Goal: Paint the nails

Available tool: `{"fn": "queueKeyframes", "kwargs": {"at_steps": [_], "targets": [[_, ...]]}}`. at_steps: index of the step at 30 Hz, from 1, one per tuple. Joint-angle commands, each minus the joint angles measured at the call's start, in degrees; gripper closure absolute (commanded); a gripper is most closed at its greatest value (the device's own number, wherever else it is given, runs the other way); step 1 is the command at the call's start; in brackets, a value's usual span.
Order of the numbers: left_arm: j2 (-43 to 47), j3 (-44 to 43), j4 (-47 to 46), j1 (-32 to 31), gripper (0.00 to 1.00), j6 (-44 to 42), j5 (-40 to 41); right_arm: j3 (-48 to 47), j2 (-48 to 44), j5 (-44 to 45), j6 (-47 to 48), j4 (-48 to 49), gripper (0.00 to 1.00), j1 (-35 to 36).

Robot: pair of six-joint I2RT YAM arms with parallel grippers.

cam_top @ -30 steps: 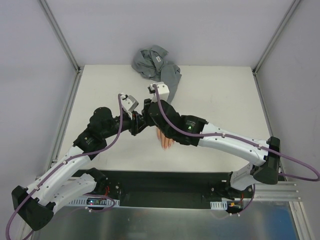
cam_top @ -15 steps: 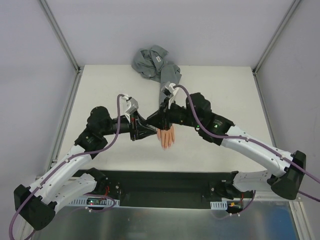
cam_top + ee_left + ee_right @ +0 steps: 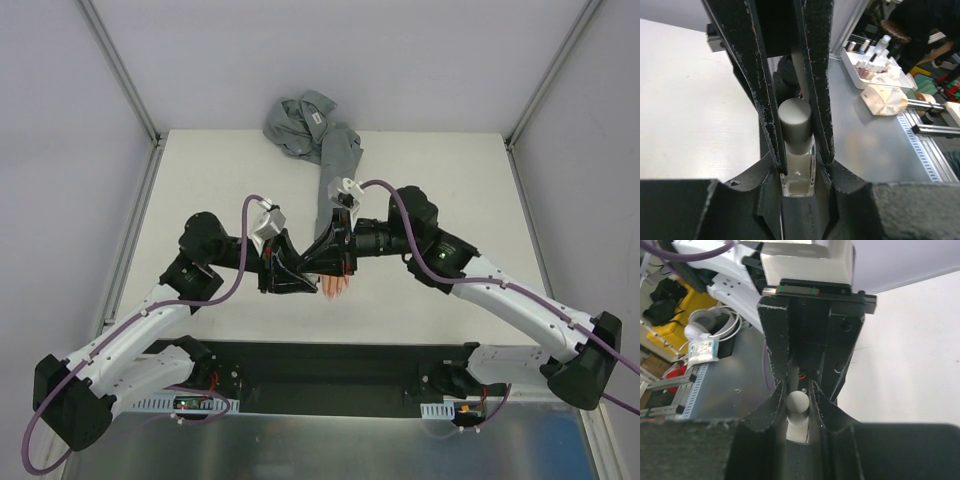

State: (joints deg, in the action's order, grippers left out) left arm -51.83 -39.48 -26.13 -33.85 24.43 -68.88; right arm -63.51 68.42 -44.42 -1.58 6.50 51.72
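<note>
Two robot arms meet over the middle of a white table (image 3: 450,190), sharing a small clear bottle (image 3: 798,182) between them. The left gripper (image 3: 799,172) pinches the bottle's glass body, which holds a pale liquid. The right gripper (image 3: 797,396), reaching in from the right, is pressed onto the grey cap (image 3: 795,125) from both sides. Seen from each wrist, the two sets of black fingers face one another nose to nose, with the bottle in line between them.

Directly below the meeting point lies the peach mannequin hand (image 3: 337,287). Its fingertips point toward the near edge and show just under the grippers, while the arms cover the rest of the hand. The nails are too small to make out from above, and neither wrist camera shows them. The hand's grey sleeve (image 3: 335,170) runs toward the far edge, where it ends in a crumpled heap. Past the left gripper, off the table, a white tray (image 3: 854,64) of small bottles sits on a metal bench (image 3: 865,145).
</note>
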Motion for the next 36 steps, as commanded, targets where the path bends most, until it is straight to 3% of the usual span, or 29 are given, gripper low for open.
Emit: {"fn": "queueKeyframes", "kwargs": {"at_steps": [1,5,7,8,13,16,19,25,32,34,35,36], "targets": [[2.3,-3.1,5.5,-0.7,1.0,-9.4,5.1,-0.7,-3.6,13.2,0.9,-4.6,0.74,1.4],[3.1,-3.2,9.4,-0.7,1.0,-12.2,13.3,-4.5,-3.6,28.0,1.2,-11.8,0.4,5.6],[3.6,-3.7,12.1,-0.7,1.0,-14.3,16.2,-6.6,-3.5,35.3,1.2,-14.3,0.31,8.4],[3.8,-3.6,12.5,-0.7,1.0,-14.8,19.8,-7.2,-3.4,38.2,1.1,-14.9,0.19,9.4],[5.7,-3.1,13.8,-0.7,1.0,-16.1,26.4,-12.2,-1.2,57.0,-3.1,-20.6,0.17,13.9],[6.8,-2.6,14.0,-0.7,1.0,-16.3,29.9,-16.1,1.7,64.9,-8.2,-25.4,0.24,14.7],[7.7,-2.3,14.1,-0.7,1.0,-16.6,31.9,-18.1,3.9,66.7,-10.0,-25.5,0.3,15.4],[8.1,-2.4,14.4,-0.7,1.0,-16.9,32.3,-22.7,8.9,65.3,-10.0,-26.4,0.39,16.2],[8.2,-2.6,14.6,-0.7,1.0,-17.5,28.4,-21.0,8.5,61.6,-7.8,-25.2,0.58,16.2],[8.0,-3.1,14.6,-0.7,1.0,-17.7,23.6,-19.8,7.7,55.9,-4.1,-24.6,0.72,16.0],[7.5,-3.8,14.5,-0.7,1.0,-17.5,20.7,-18.9,6.2,52.5,1.3,-23.0,0.99,15.5],[7.1,-4.0,14.3,-0.7,1.0,-17.1,14.5,-17.2,5.2,42.3,5.0,-21.3,0.99,14.6]]}}
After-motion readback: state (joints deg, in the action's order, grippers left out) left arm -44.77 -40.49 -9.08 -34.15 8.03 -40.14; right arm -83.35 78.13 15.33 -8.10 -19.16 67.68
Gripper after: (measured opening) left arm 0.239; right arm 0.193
